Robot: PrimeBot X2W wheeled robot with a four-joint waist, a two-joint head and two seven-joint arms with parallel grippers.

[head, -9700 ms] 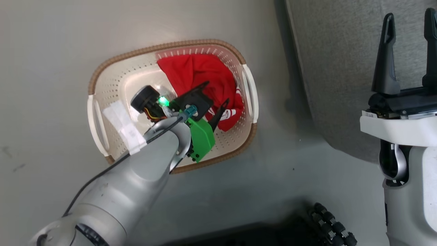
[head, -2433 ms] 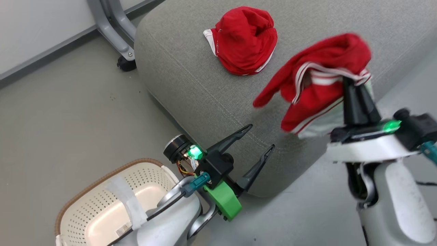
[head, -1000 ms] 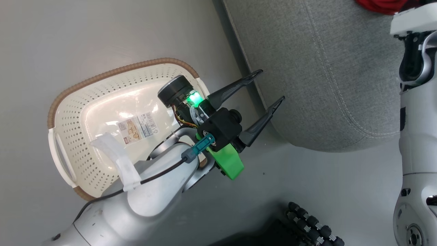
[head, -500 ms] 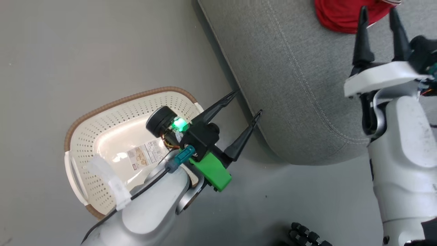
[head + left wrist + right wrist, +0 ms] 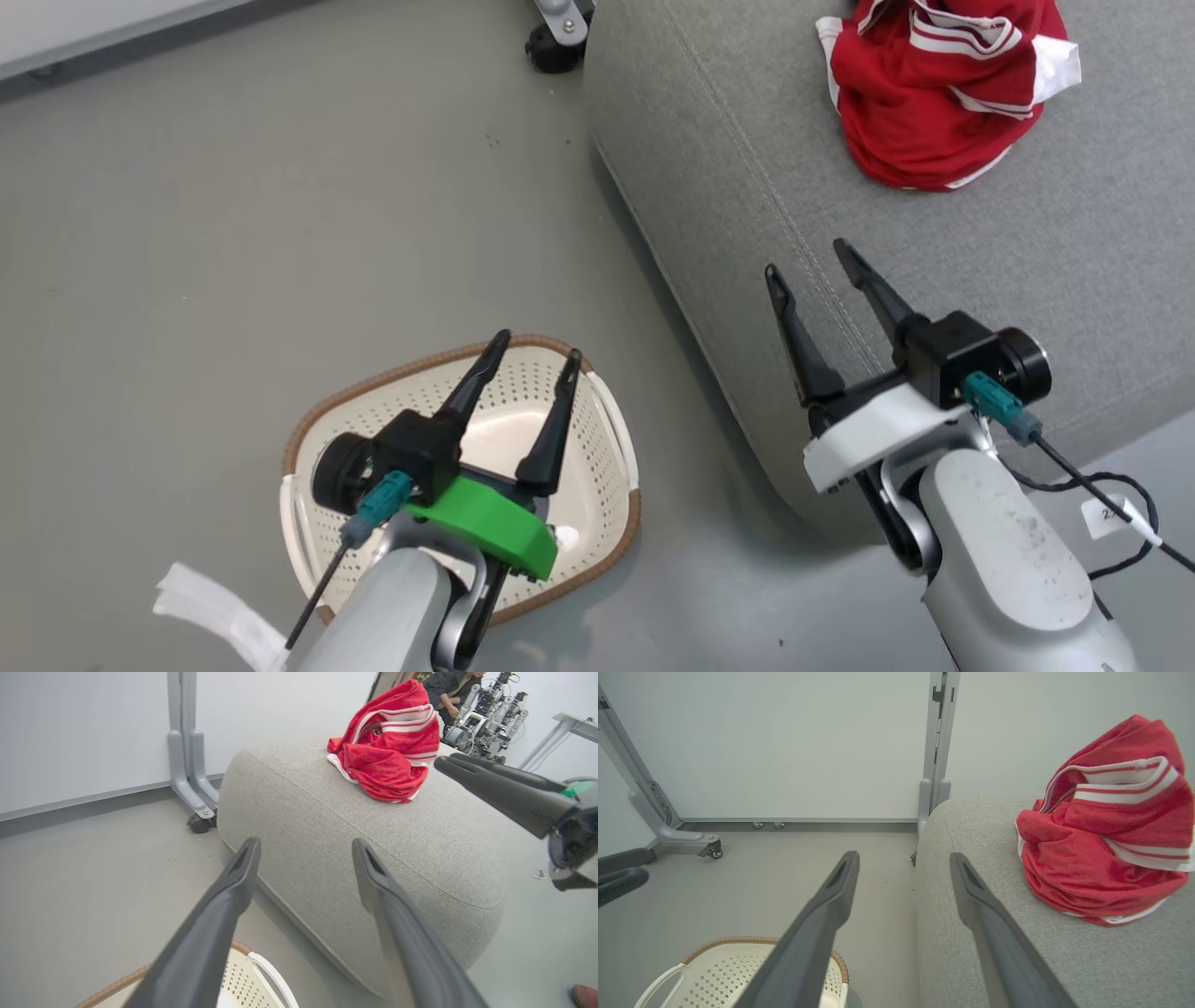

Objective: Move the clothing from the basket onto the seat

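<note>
The clothing lies in a red heap on the seat, at 1 o'clock from our right gripper. The basket looks empty, but our left arm hides some of its floor, so we should peek in and keep clear of the heap. Our left gripper hangs over the basket, fingers apart, pointing to 1 o'clock. Our right gripper hangs over the seat's edge, fingers apart, empty, pointing to 11 o'clock.

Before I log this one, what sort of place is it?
Probably a robotics lab, not a home: bare grey floor, a metal frame on castors against a plain white wall, and more robot hardware behind the grey seat.
</note>
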